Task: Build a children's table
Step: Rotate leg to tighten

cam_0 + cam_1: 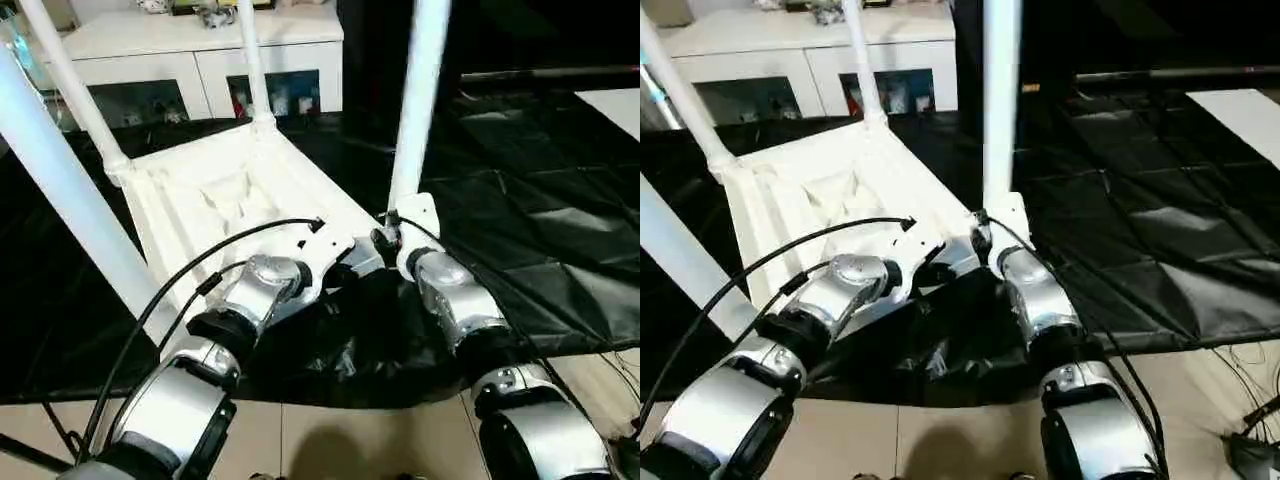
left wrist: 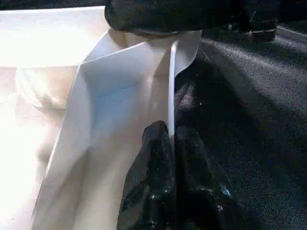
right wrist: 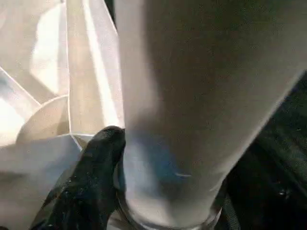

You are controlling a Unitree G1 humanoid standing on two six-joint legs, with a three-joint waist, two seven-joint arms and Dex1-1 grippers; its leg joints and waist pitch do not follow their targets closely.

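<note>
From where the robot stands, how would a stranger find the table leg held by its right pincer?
On the black-covered work table lies the upturned white table top. Of its four upright legs, it is the leg at the near right corner, beside the right pincer.

A robot test room dressed as a home; a white glass-door cabinet (image 1: 200, 75) with small things behind its panes stands at the back; crinkled black sheeting (image 1: 520, 230) covers the work surface; loose cables (image 1: 1250, 420) trail over a pale tiled floor (image 1: 330, 440).

Kids' table top (image 1: 215, 195) and its legs (image 1: 418, 95) are plain white. Surface (image 1: 540, 230) is covered in shiny black, forearms (image 1: 455, 290) silver.
</note>
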